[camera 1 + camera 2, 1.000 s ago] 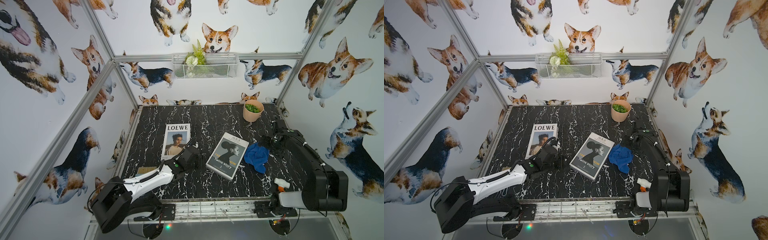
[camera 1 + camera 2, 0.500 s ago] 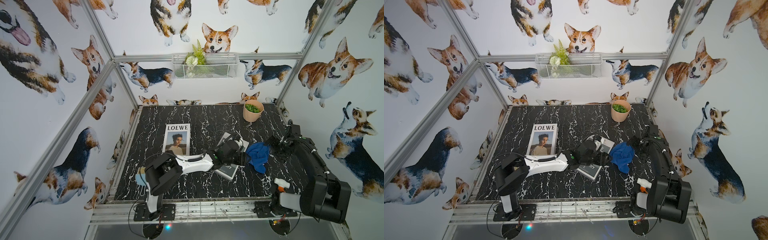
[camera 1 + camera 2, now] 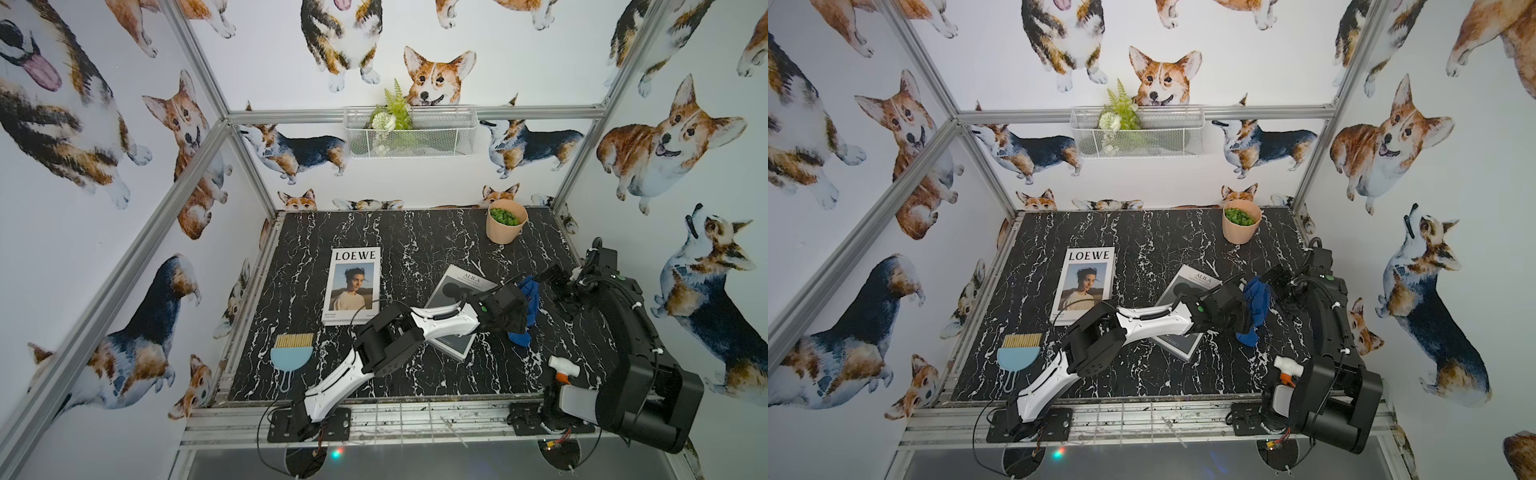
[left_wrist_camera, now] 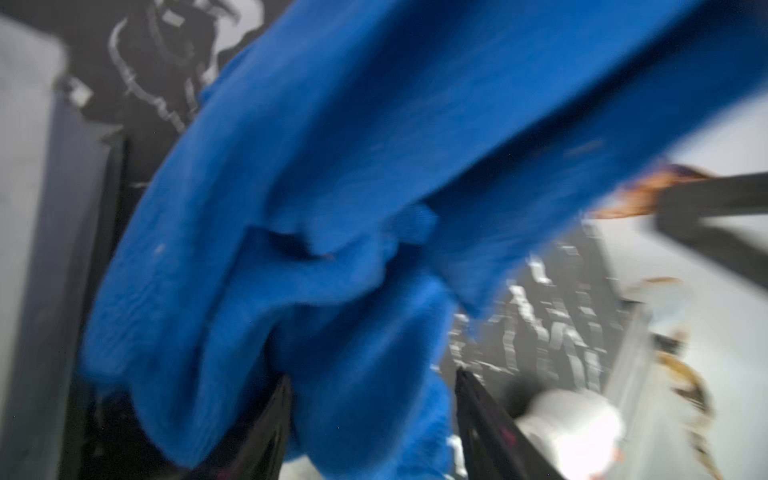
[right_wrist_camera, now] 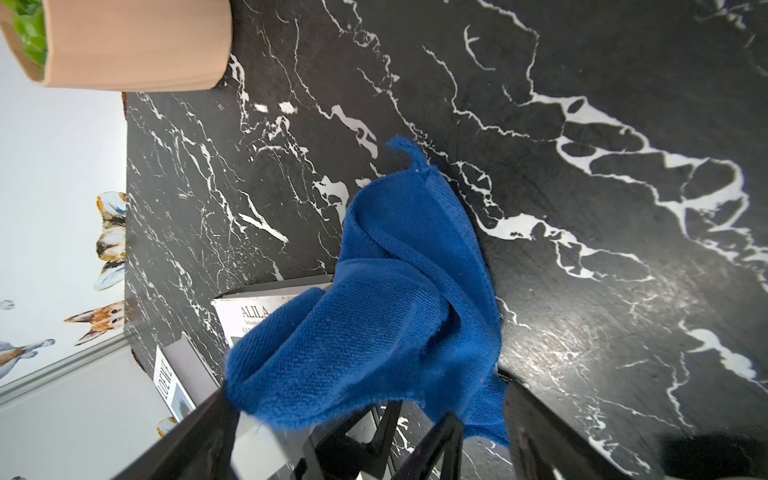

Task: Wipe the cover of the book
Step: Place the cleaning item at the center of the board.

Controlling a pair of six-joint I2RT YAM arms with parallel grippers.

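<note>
Pickup stage, judged the step in hand: blue cloth (image 3: 520,336) sits bunched right of centre in both top views, just beside the ALILA book (image 3: 459,284) lying flat mid-frame; left gripper (image 4: 372,376) half-spread around a fold, grip not tellable; right gripper (image 5: 368,390) wide open, empty; next calls for a firm pinch, then carrying onto the cover.

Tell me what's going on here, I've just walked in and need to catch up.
The left arm stretches across the ALILA book, and the left gripper has the blue cloth between its jaws, apparently gripped and bunched up off the table beside the book. The right gripper sits close by with jaws open, holding nothing. Wiping the cover does not look started.
</note>
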